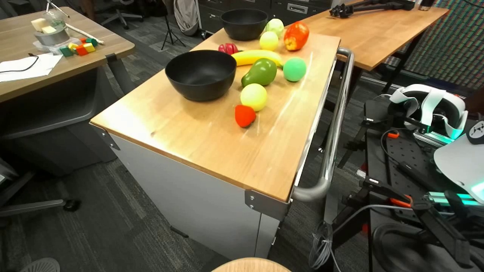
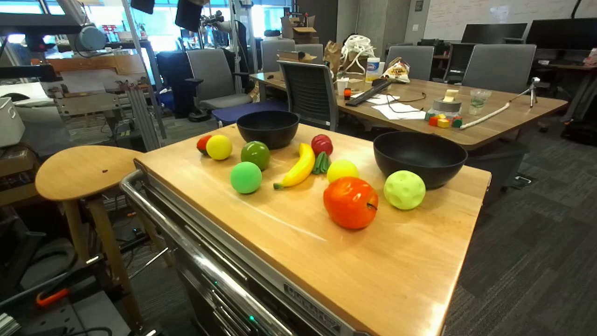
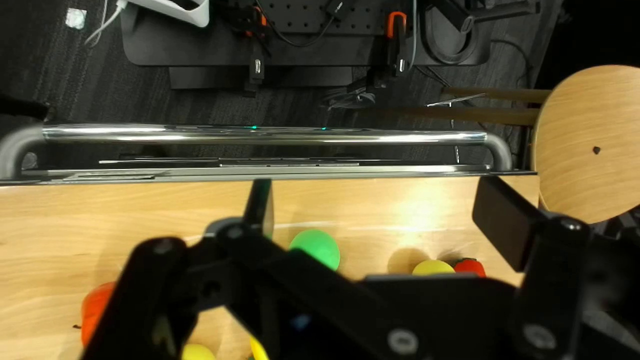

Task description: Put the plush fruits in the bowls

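Observation:
Two black bowls stand on the wooden cart top, one (image 1: 202, 75) (image 2: 268, 128) near one end, the other (image 1: 244, 24) (image 2: 419, 158) near the opposite end. Nothing shows inside them. Between and beside them lie a yellow banana (image 2: 299, 167), a green avocado (image 1: 261, 71), a red strawberry (image 1: 245, 115), an orange-red apple (image 2: 350, 202) and a dark red radish-like piece with green leaves (image 2: 322, 145). My gripper (image 3: 380, 205) is open and empty, above the cart top in the wrist view. It hides part of the fruits there and is out of view in both exterior views.
Among the fruits lie a green ball (image 2: 246, 178), yellow balls (image 1: 253, 97) (image 2: 343, 171) and a dimpled lime ball (image 2: 404, 190). A metal handle rail (image 3: 265, 135) runs along the cart's edge. A round wooden stool (image 2: 88, 170) stands by one end.

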Tool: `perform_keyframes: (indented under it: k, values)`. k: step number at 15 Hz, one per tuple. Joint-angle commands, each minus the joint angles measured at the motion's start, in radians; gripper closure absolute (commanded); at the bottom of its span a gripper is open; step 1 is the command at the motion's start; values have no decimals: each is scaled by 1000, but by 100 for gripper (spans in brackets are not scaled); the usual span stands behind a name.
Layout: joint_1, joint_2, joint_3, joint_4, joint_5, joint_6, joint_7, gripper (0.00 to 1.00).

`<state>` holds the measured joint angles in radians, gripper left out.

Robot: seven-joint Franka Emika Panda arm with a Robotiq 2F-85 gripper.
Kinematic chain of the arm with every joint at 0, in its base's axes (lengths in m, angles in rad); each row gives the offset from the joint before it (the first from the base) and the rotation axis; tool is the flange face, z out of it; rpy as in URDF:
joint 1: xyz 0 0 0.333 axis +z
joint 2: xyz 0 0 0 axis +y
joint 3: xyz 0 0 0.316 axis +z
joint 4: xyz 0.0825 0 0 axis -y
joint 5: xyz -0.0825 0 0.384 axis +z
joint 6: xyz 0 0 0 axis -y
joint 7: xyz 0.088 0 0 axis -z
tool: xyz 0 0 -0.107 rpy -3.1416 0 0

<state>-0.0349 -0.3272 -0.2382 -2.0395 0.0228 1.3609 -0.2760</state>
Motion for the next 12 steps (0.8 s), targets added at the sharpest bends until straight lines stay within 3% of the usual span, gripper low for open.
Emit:
perform_keyframes:
  k: [1, 5, 7, 9, 12]
  values:
    - [-25, 3, 21, 3, 5, -3, -7, 0]
    - [-25, 3, 21, 3, 5, -3, -7, 0]
    - [1, 4, 16, 48, -3, -96, -160, 0]
    - [13, -42, 49, 61, -20, -50, -195, 0]
    - [44, -12, 123, 150, -86, -40, -181, 0]
